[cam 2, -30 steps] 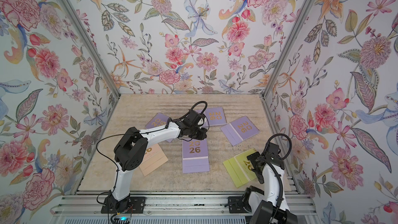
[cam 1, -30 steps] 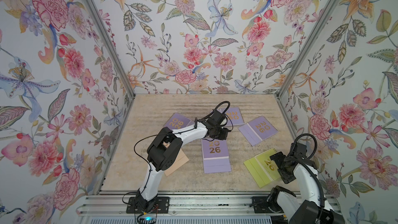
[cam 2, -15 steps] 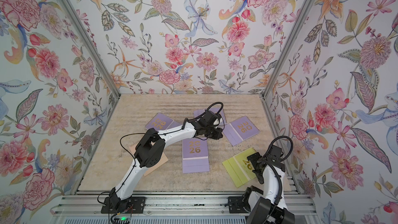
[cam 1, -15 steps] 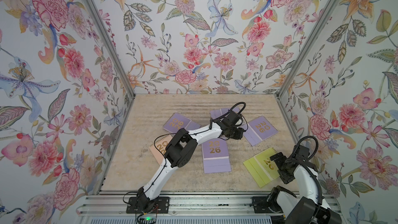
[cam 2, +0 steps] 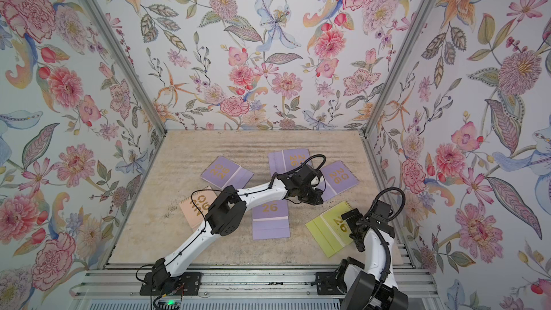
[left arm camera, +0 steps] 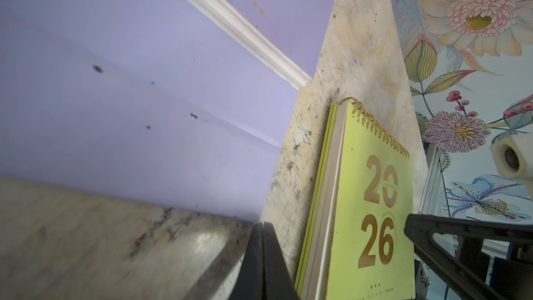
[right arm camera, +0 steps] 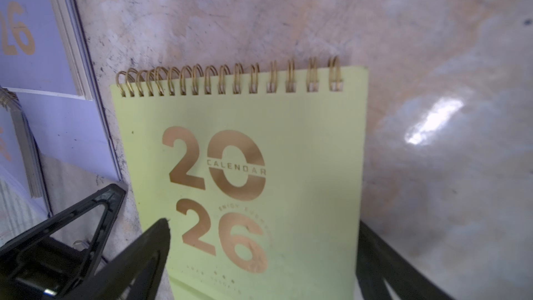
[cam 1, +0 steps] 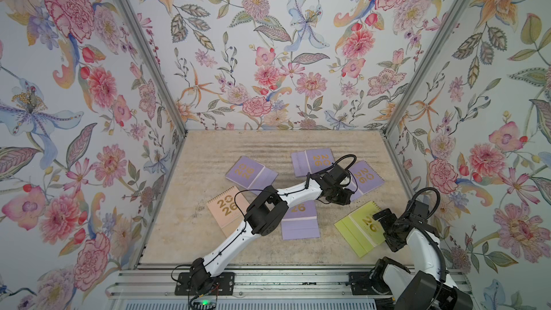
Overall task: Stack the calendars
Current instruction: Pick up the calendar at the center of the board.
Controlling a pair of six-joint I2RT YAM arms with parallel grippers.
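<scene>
The left gripper (left arm camera: 263, 235) has its 2 fingers pressed flat together, and nothing shows between them. In both top views it hangs low at the near corner of the right lilac calendar (cam 1: 366, 178). I cannot tell whether the tips touch that cover or the desk (cam 1: 238, 144). The left arm reaches out across the middle of the desk. It hides the upper part of the near lilac calendar (cam 1: 299, 225), which lies flat beneath it with a gold "26" showing.

The right gripper (right arm camera: 253, 220) stands wide apart, with its fingers at the right end of the yellow-green calendar (right arm camera: 259, 145), and clamps nothing. That calendar lies flat and cover up at the near right of the desk, with a gold spiral along 1 edge and "2026" readable in the right wrist view. It sits apart from the lilac ones.

Further out, the far lilac calendar (cam 1: 313, 161) lies just behind the left gripper. Where it meets the right lilac calendar is hidden by the wrist and cable. The left lilac calendar (cam 1: 250, 172) sits toward the far left. The peach-pink calendar (cam 1: 223, 210) lies at the near left, just beside the left arm's elbow. All 6 calendars lie flat and spread over the desk. Floral-papered walls (cam 1: 268, 55) close the desk in on 3 sides.
</scene>
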